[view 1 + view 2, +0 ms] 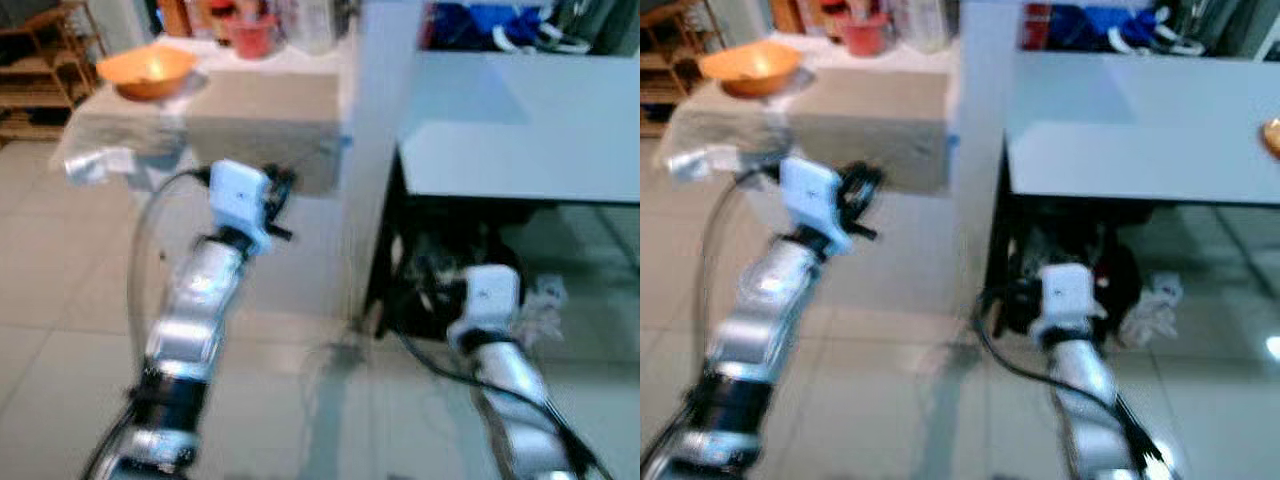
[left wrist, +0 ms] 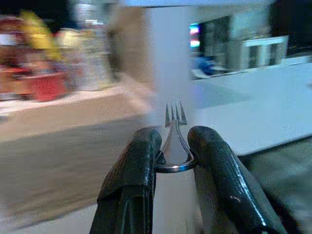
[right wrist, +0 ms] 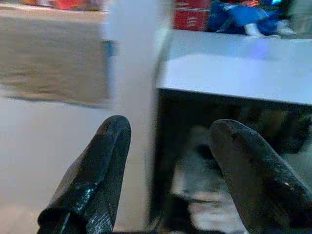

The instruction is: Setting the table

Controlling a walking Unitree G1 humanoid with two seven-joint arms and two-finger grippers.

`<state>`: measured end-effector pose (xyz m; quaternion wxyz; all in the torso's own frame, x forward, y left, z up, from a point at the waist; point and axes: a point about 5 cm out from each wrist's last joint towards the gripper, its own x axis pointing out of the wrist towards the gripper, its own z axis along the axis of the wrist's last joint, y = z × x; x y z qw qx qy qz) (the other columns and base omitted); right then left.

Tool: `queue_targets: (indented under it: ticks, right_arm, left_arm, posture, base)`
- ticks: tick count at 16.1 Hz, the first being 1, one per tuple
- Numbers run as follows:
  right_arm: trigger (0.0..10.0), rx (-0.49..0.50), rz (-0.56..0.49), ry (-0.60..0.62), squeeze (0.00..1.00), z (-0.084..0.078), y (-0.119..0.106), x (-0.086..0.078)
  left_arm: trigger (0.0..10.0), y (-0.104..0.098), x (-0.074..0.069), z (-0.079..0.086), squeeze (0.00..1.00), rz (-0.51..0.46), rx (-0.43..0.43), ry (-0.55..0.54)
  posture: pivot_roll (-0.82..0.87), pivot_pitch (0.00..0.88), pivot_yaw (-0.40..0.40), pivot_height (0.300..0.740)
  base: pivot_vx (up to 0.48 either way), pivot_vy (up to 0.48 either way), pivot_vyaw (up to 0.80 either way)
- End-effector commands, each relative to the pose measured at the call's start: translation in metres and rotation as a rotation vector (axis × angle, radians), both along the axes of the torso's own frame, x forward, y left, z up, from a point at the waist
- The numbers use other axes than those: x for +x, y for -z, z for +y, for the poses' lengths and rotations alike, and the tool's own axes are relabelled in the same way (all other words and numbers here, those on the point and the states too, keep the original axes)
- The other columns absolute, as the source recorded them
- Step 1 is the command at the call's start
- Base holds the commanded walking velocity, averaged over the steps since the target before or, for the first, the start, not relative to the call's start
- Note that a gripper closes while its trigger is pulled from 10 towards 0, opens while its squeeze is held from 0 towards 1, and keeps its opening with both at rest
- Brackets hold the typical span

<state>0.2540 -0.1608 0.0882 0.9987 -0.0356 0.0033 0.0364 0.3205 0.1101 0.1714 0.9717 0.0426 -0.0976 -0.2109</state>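
Left tool [image 2: 171,161] pinches a thin silver metal fork [image 2: 174,139], tines forward, raised short of the pale grey bench [image 1: 520,130]. Right tool [image 3: 170,170] gapes empty, low by the bench's edge. Judgement: approach squarely, keep the fork level, and release only once it rests flat on the bench.

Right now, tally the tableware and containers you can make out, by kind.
Fork: 1, clamped in the left gripper — fork
Orange bowl: 1, on the cloth-covered counter — orange bowl
Red container: 1, behind the bowl — red container
Orange dish: 1, on the pale grey bench — orange dish
Total: at least 4
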Motion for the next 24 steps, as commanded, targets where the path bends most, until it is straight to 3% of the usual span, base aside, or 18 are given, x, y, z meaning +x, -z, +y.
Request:
queue_targets:
  ticks: [1,7,16,21,24]
  right_arm:
    - [10.0,0.027,-0.019,-0.019,0.00,0.008,-0.003,0.001]
    - [10.0,0.004,-0.070,-0.032,0.00,0.007,-0.010,0.004]
    - [10.0,-0.030,-0.019,0.045,0.00,-0.001,0.000,0.002]
    - [10.0,-0.033,-0.011,0.035,0.00,-0.005,0.003,-0.007]
    - [10.0,-0.038,0.000,0.038,0.00,-0.007,0.007,-0.014]
  left_arm:
    - [0.0,-0.006,0.001,0.008,0.00,-0.024,0.014,-0.023]
    - [0.0,-0.005,0.000,0.008,0.00,-0.032,0.038,-0.012]
    - [0.0,-0.003,-0.002,-0.001,0.00,-0.036,0.047,0.017]
    - [0.0,0.003,0.003,0.008,0.00,-0.013,0.072,-0.040]
    - [0.0,0.001,0.007,0.015,0.00,-0.029,0.074,-0.097]
  posture:
    - [-0.01,0.000,0.021,0.736]
    - [0.00,0.000,0.022,0.740]
    - [-0.02,0.000,0.031,0.740]
    - [-0.02,0.000,0.027,0.740]
    - [-0.03,0.000,0.032,0.740]
  base:
    - [0.000,-0.469,0.00]
    - [0.000,-0.462,-0.09]
    - [0.000,-0.445,0.00]
    - [0.200,-0.411,0.00]
    - [0.000,0.000,0.00]
